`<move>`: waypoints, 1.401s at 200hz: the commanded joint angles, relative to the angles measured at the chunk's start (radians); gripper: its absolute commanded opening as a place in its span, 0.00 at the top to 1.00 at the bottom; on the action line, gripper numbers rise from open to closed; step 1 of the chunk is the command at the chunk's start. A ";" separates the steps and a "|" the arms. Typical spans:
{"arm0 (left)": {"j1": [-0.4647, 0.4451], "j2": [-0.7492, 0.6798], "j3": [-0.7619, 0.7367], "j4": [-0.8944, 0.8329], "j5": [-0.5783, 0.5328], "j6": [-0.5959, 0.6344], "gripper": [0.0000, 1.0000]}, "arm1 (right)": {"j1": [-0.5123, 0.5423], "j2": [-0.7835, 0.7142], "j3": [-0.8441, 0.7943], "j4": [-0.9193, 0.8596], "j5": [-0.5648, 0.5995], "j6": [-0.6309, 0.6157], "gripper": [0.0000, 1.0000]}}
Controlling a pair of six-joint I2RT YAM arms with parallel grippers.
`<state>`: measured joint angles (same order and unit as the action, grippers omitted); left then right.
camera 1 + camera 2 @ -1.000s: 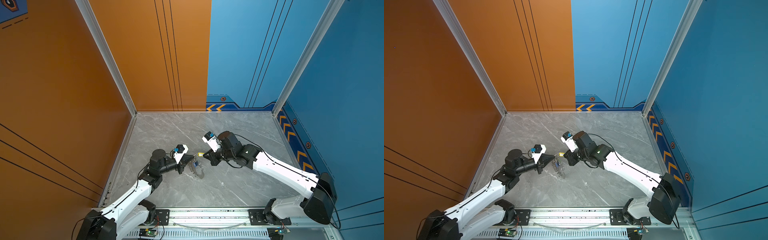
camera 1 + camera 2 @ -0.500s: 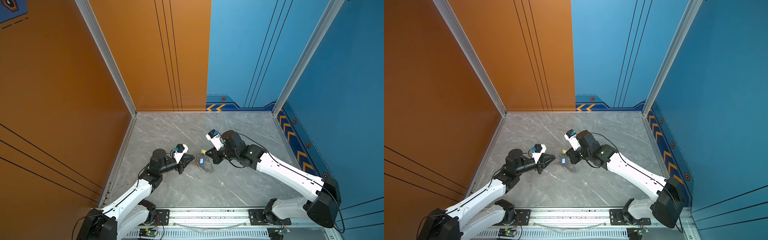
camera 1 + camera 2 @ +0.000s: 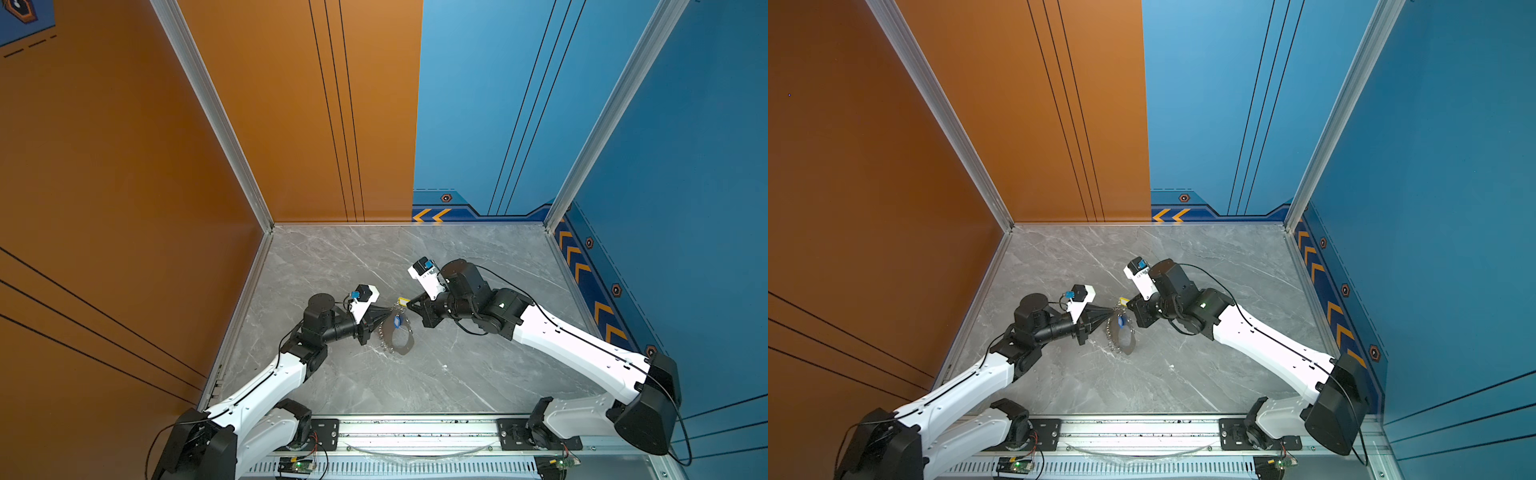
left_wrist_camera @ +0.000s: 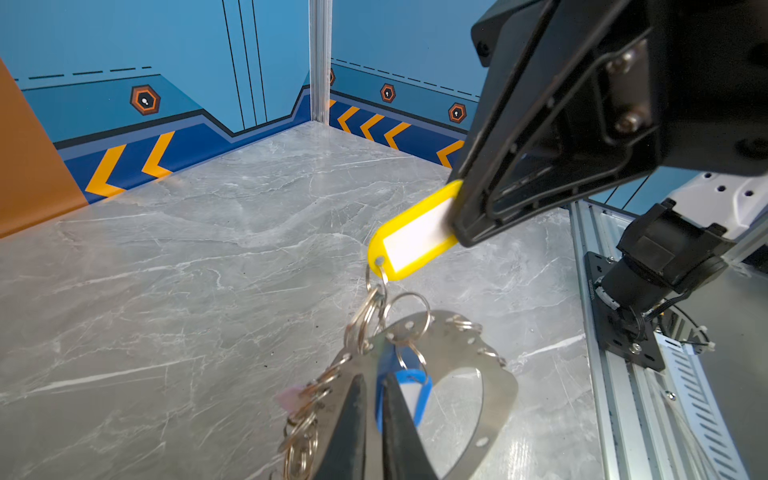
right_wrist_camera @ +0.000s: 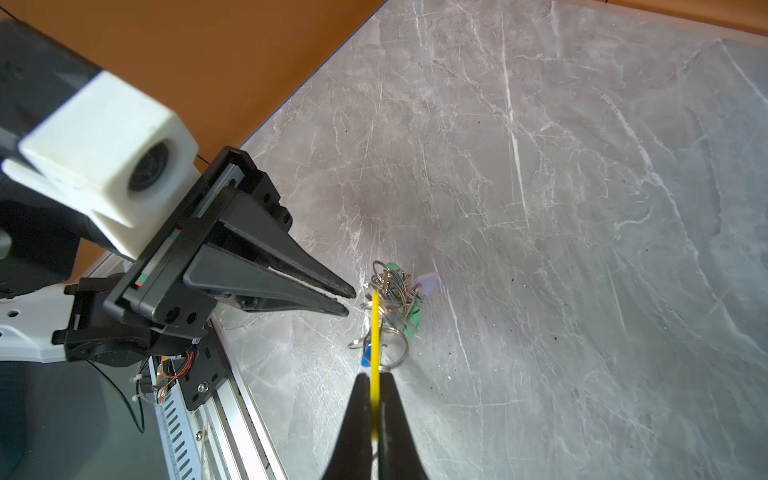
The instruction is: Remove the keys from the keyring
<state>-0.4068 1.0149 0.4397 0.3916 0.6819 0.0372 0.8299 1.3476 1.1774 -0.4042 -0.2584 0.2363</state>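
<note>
Over marble table (image 3: 478, 257), keyring (image 4: 498, 388) hangs long-axis down; right pincer (image 5: 375, 380) pinches yellow tag (image 4: 415, 241), left pincer (image 5: 349, 302) slightly open.

The table (image 4: 166, 311) has grey marble pattern with white veins. The keyring (image 4: 496, 399) is silver-grey. The yellow tag (image 4: 415, 241) and the blue tag (image 4: 411, 377) have white labels.

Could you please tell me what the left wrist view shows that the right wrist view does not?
Only the left wrist view shows the yellow tag face-on and the flat side of the grey hoop. Only the right wrist view shows the green tags and the whole body of the left gripper. Both show the right gripper shut on the yellow tag.
</note>
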 commanded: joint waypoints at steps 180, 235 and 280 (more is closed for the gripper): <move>-0.038 0.071 0.061 -0.011 0.025 0.028 0.98 | 0.037 0.024 0.046 0.023 -0.015 0.006 1.00; -0.039 0.067 0.059 -0.009 0.021 0.032 1.00 | 0.035 0.018 0.038 0.025 0.017 0.010 1.00; -0.039 0.067 0.052 -0.003 0.027 0.030 1.00 | 0.032 0.014 0.034 0.025 0.018 0.011 1.00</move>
<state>-0.4397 1.0824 0.4736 0.3920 0.6899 0.0563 0.8635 1.3708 1.1866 -0.4084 -0.2569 0.2371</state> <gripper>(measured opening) 0.043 0.051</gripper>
